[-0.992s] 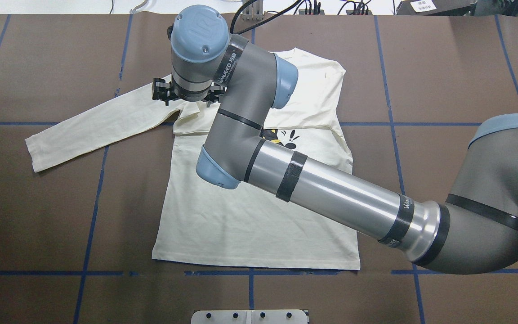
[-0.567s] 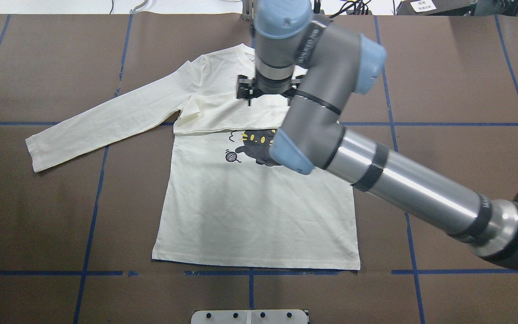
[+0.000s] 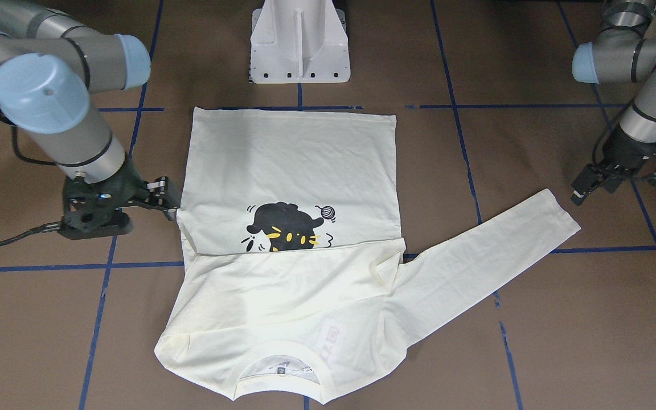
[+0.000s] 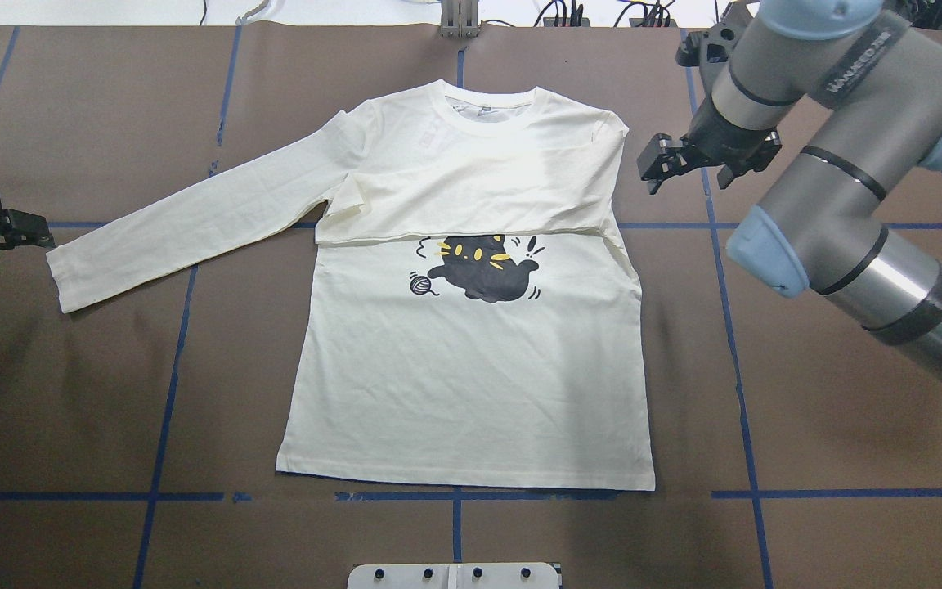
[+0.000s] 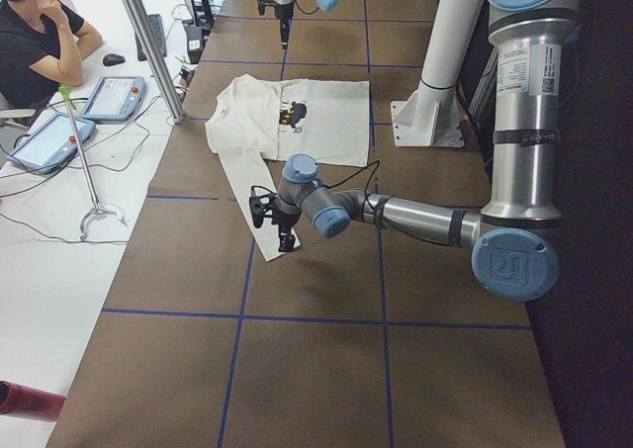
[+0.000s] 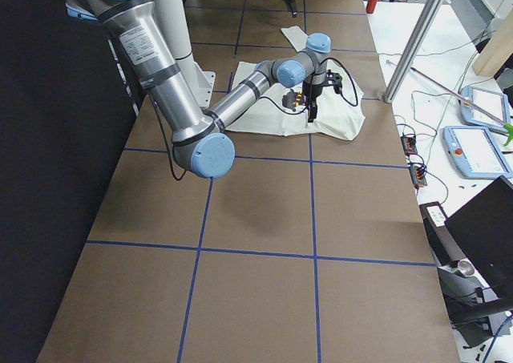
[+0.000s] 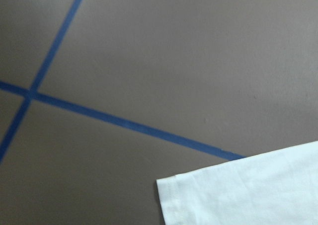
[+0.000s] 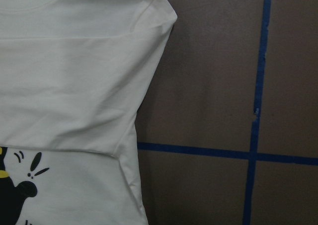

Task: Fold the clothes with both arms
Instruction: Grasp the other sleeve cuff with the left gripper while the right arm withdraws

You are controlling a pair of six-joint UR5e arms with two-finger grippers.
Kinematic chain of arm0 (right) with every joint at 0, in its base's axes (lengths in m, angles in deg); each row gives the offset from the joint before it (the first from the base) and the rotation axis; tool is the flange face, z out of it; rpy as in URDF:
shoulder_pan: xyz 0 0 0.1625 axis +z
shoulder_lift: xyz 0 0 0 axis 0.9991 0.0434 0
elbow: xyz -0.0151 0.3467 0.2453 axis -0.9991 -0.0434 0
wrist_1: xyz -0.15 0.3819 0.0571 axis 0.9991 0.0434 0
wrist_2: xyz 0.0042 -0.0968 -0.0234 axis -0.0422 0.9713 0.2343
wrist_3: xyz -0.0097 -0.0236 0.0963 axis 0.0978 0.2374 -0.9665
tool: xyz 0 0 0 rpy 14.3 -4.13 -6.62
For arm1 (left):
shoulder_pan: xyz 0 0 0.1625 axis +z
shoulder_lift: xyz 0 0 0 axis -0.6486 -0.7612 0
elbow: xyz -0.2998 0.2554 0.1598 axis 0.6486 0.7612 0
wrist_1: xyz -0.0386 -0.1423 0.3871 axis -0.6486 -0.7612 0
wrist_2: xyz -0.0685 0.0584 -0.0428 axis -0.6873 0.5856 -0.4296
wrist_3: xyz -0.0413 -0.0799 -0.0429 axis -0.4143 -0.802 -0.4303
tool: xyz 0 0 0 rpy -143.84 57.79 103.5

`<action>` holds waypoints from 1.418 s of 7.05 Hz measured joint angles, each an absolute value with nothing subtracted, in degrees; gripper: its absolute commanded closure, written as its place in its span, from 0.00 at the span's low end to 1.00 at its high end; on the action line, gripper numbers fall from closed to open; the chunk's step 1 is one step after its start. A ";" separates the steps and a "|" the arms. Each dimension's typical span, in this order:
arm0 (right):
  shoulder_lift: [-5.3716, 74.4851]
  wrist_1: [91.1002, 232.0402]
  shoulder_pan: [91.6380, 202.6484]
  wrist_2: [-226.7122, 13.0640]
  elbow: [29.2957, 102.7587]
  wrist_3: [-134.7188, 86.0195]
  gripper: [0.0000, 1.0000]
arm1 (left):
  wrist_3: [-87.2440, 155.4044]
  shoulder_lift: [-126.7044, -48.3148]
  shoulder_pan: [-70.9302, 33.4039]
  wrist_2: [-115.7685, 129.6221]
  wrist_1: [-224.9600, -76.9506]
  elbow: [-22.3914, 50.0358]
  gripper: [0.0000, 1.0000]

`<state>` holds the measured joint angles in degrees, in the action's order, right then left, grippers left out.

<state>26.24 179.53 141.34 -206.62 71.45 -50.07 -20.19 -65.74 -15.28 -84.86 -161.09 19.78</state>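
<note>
Checking both ends. Left gripper: fingers spread wide, nothing between them, hanging over the table. Cuff sits just beside those fingers, not touching. The wrist view catches only its corner, at the frame edge. From there the sleeve runs flat and straight away from the fingers to the shirt body.

Right gripper: fingers apart, empty, over the table just outside the shirt's other shoulder. No contact with cloth.

Shirt lies flat between the two grippers, print up. A plain band crosses the chest and ends just above the print. It's probably the other sleeve, folded in.

My read: the left sleeve fold is next and not started.

Risks:
- Left fingers close short of the cuff and pinch air or the table cover. Cause: cuff is off-centre in the wrist view.
- Grabbing one layer only, so the sleeve twists on the carry.
- Dragging low instead of lifting, which pulls the body and slides the band off.
- Puckers at the armpit get pressed into the fold.
- Right gripper reaches in while the left carries over, so the paths cross.
</note>
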 measured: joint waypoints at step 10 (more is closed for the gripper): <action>32.31 179.04 145.44 -210.01 72.00 -45.55 0.00 | -20.82 -70.02 -11.44 -83.87 -166.78 8.59 0.06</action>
<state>32.31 179.04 145.44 -210.01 72.00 -45.55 -20.82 -70.02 -11.44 -83.87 -166.78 8.59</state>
